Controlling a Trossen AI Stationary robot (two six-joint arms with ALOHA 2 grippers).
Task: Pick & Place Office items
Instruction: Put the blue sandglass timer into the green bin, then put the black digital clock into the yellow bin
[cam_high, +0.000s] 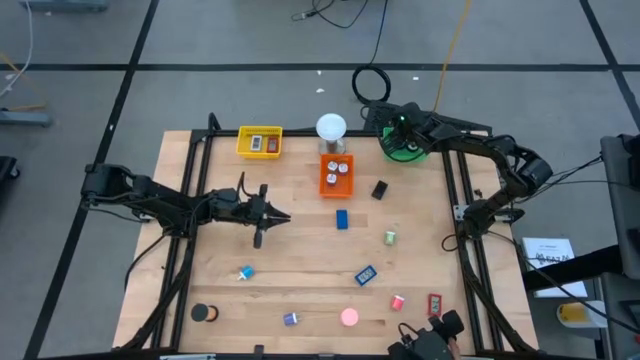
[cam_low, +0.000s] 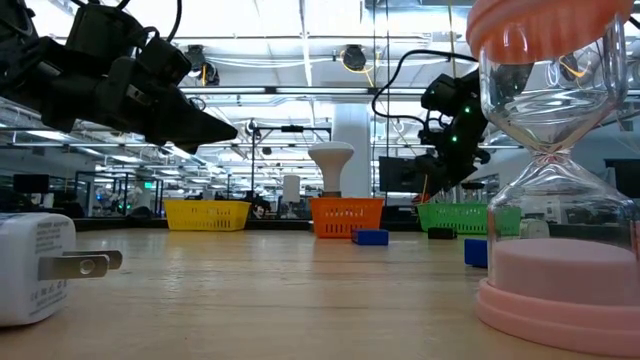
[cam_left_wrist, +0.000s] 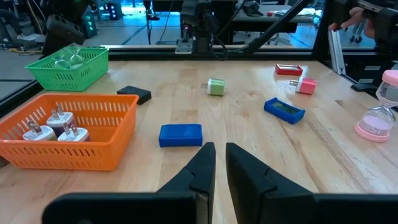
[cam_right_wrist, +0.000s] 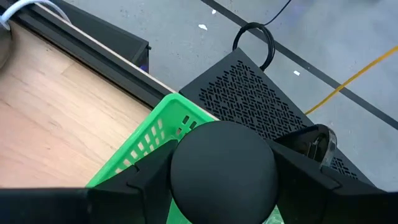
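— Where was the right gripper (cam_right_wrist: 224, 171)?
— Over the green tray (cam_high: 403, 148) at the table's far corner, fingers clamped on a black round roll (cam_right_wrist: 224, 163). The roll hid most of the tray below.
— And the left gripper (cam_left_wrist: 217, 163)?
— Above the table, nearly closed, empty. The blue block (cam_left_wrist: 180, 135) lay in front, beside the orange tray (cam_left_wrist: 93, 140).

pink hourglass (cam_low: 560, 170) cut off by frame edge, green tray (cam_right_wrist: 155, 146) mostly hidden behind black roll (cam_right_wrist: 224, 165)

Bright, even overhead ceiling light; soft shadows on the table (cam_high: 300, 270); the near pink hourglass (cam_low: 555, 170) looms blurred.
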